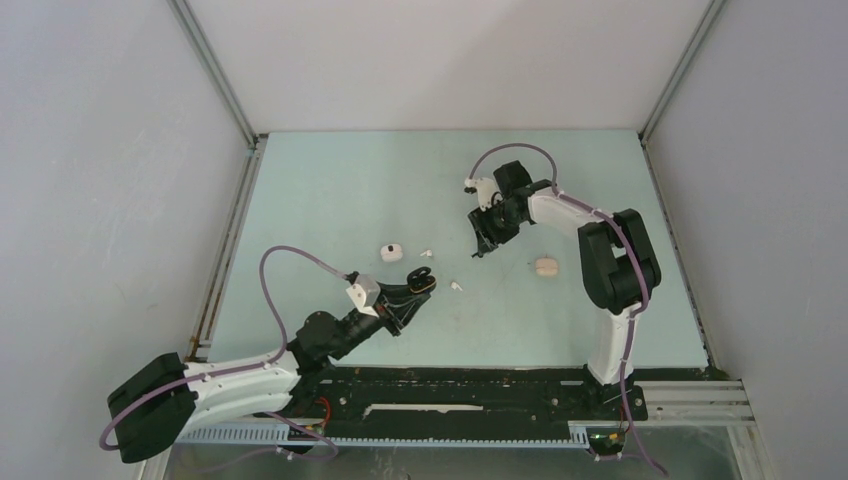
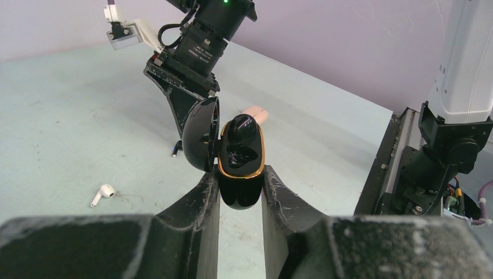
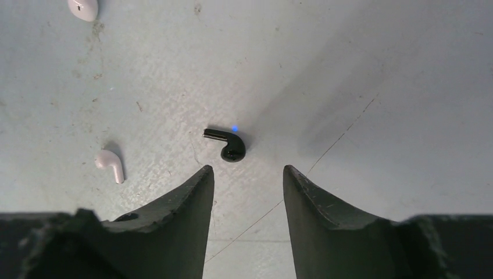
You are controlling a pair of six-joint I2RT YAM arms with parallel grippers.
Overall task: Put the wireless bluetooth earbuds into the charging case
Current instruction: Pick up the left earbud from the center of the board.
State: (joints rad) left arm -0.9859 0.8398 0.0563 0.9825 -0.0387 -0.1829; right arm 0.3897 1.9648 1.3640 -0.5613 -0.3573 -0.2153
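Soft, even light fills every view. A broad faint shadow crosses the tabletop (image 3: 349,110) beyond the right fingers (image 3: 186,221), whose near bases look blurred.

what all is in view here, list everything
black case: 1, black with gold rim, lid open, in the left hand
white case: 1, white, on the table left of centre
pink case: 1, pale pink, on the table by the right arm
white buds: 2, white, mid table, the other nearer the arms
black bud: 1, black with a blue light, on the table just ahead of the right hand
table: 1, pale green
left hand: 1, black, shut on the black case
right hand: 1, black, open over the table
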